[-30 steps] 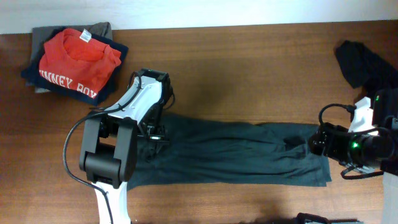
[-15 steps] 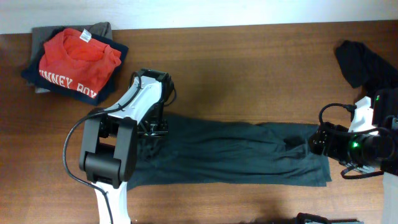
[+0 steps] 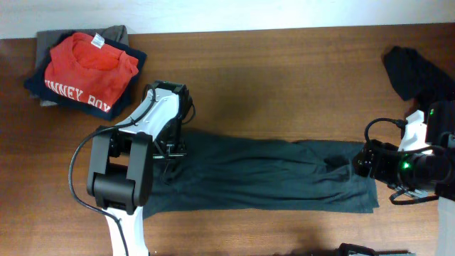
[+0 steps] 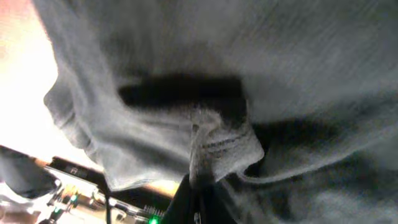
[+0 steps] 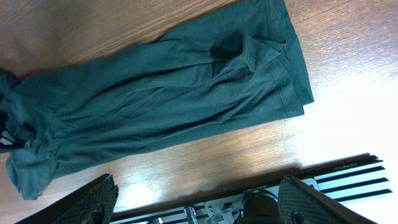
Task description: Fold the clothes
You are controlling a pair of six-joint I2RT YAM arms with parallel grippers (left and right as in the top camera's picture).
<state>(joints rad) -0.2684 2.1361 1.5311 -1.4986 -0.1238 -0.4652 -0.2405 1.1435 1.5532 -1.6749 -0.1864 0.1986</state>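
Since a second ago my left gripper (image 3: 173, 148) has clamped shut and shifted slightly toward the left edge of the tabletop (image 3: 284, 78). It now pinches a bunched fold at the left end of the dark garment (image 3: 270, 174), and my wrist view shows a small wad of hem squeezed between the jaws. My right gripper (image 3: 364, 161) stands wide open with nothing in it, high above the table, clear of the garment's right end. The garment lies as a long band across the near half of the tabletop, running from my left gripper to below the right one. My worry is the bite: it looks small, perhaps only the top layer, so a lift could peel the layers apart or let the cloth slip out. With the right end unheld, a pull could also drag the band askew. The folded stack (image 3: 85, 71) sits at the far-left corner and a black garment (image 3: 409, 71) at the far-right corner, both well apart from my grip.
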